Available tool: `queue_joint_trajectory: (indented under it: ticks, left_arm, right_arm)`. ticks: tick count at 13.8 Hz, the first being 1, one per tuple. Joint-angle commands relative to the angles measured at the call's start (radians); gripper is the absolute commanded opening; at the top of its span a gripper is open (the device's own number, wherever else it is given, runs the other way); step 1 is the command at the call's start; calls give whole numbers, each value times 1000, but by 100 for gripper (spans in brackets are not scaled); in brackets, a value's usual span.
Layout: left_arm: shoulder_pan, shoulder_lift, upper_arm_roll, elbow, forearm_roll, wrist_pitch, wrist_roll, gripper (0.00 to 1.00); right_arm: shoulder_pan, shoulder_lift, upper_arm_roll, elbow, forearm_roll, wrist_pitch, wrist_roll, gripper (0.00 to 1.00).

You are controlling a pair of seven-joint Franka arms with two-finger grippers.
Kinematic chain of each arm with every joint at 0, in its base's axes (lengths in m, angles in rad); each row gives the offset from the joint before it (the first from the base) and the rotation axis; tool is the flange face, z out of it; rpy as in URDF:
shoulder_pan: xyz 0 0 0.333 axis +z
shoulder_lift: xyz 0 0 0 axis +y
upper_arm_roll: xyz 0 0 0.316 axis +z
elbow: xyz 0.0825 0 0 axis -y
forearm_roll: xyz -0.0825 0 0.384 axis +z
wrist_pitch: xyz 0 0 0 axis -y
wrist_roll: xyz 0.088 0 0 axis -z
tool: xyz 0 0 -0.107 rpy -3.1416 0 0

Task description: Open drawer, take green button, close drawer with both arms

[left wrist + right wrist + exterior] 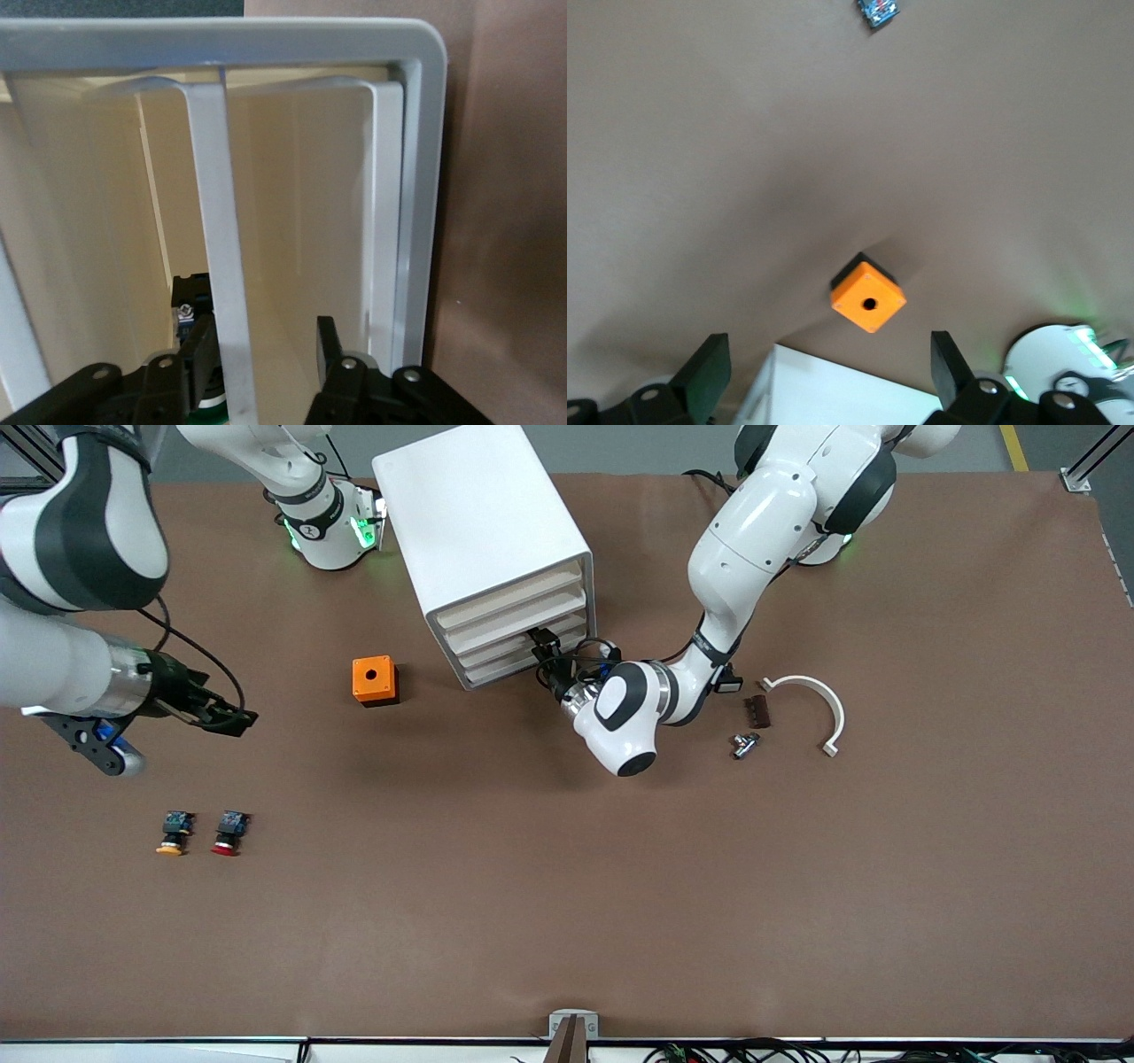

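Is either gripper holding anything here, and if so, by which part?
Nothing is firmly held. The left gripper sits at the cabinet front, its fingers straddling a drawer's edge without visibly clamping. The right gripper is open and empty over the table.

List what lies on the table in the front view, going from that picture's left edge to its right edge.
Orange-capped button → red-capped button → orange box → white cabinet → brown block → curved white bracket.
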Motion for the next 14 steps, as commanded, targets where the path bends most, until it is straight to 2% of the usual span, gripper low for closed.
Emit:
queue_joint_trajectory:
  ticks: [1,4,6,7,10,14]
  left_arm:
    - [-5,10,5,19,-27,-17,-22,48]
    - [7,8,6,21,-22,-17,-22,17]
    - [10,2,13,25,-2,-18,-19,4]
    - [21,-1,16,28,-2,-20,-19,1]
    - [54,-5,20,51,4,-52,-21,0]
    - [116,7,28,126,6,-48,63,0]
  right_arm:
    - [94,-6,-7,-74,9,114,158,100]
    - [172,25,-8,-80,9,207,327,100]
    - [235,37,-8,-80,9,261,434,100]
    - [271,52,-8,-79,6,293,520,100]
    - [359,86,-8,-69,4,399,696,100]
    - [457,131,-10,-65,-6,450,830,100]
